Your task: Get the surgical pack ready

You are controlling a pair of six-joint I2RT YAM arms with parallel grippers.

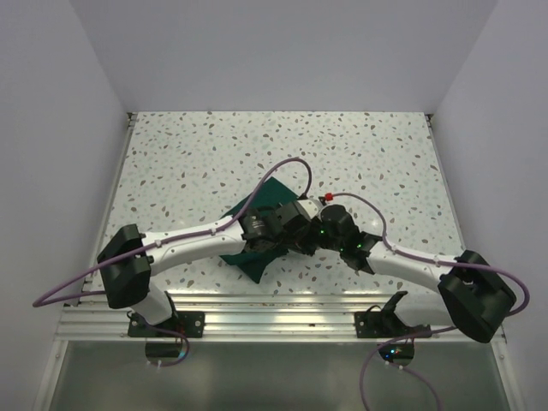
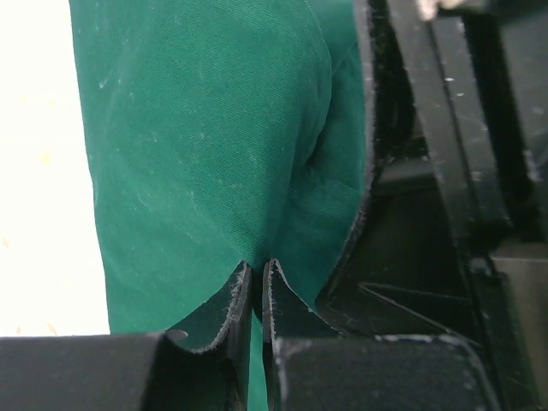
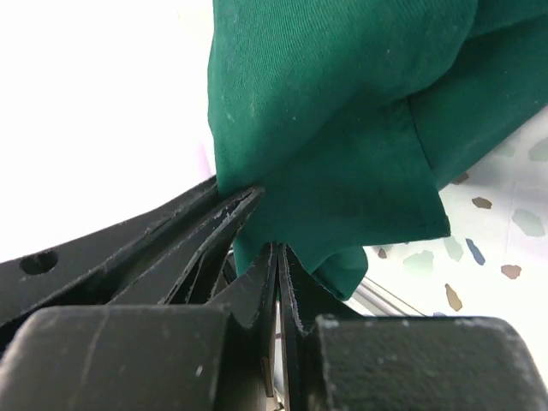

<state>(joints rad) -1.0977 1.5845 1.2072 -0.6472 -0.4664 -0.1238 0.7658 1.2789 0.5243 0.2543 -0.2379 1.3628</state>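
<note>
So both arms are reaching in toward the middle of the table (image 1: 188,171), and their wrists are bunched up right against each other there. The green cloth (image 1: 272,197) lies under them, about mid-table and a bit toward the near edge. From above it looks like a folded dark green bundle turned cornerwise. One corner points to the far side of the table and another pokes out below the left arm. Most of the rest is covered by the arms, so I can't say what's wrapped inside.

Up close, the left gripper (image 2: 258,276) has its two fingers pressed nearly together with only a thin slit between them, and green fabric sits in that slit. It's pinching a fold of the cloth. The right gripper (image 3: 280,255) is closed tight with nothing between its fingers, the cloth just behind its tips. The fabric bunches up from the left gripper's tips and a loose flap hangs clear of the speckled tabletop. The other gripper's black fingers are jammed in right next to it, so the two are practically touching.

Purple cables (image 1: 295,167) loop off both arms above the table.
</note>
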